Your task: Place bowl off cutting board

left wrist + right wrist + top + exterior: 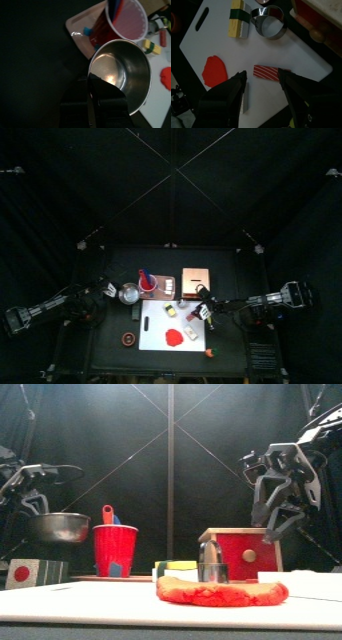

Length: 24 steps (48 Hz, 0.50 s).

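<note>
The bowl [120, 70] hangs pinched by its rim in the left gripper [93, 85], whose jaws are nearly closed on it, lifted clear of the tabletop [107, 343] beside a red cup [115, 549]. The cutting board [298, 52] lies under the right gripper [261, 82], whose jaws gape wide and hold nothing, above a red-and-white striped block [214, 70].

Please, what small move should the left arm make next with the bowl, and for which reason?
Probably lower it to the table and let go. The left gripper pinches the rim of the bowl, lifted beside the red cup, already off the cutting board.
</note>
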{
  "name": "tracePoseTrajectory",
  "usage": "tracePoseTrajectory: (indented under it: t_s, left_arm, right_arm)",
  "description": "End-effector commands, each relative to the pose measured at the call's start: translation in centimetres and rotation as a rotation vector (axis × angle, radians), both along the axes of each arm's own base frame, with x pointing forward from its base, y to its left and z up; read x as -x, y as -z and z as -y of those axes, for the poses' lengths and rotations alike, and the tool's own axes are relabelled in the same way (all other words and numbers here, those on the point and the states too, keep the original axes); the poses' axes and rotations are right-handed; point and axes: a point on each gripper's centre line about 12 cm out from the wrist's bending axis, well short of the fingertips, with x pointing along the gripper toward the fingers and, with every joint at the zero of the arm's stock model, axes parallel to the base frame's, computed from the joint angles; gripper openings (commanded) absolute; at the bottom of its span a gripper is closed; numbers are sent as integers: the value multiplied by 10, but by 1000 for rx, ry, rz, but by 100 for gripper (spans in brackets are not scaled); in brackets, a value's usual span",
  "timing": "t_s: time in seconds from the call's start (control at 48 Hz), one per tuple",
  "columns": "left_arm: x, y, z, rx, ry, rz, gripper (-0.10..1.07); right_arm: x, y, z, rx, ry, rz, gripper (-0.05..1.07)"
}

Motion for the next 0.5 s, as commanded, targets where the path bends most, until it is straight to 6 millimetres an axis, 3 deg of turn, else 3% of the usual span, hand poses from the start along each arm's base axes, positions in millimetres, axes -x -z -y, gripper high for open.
tracePoseTrajectory:
  t_s: [0.0,0.479]
  left_arm:
    - [6,0,-7,-11,-21,-39,31]
    - [21,15,-20,42,-131,-98,37]
  right_arm:
    - [-14,-21,0,-5,0,68,87]
    - [-21,-21,3,4,1,68,87]
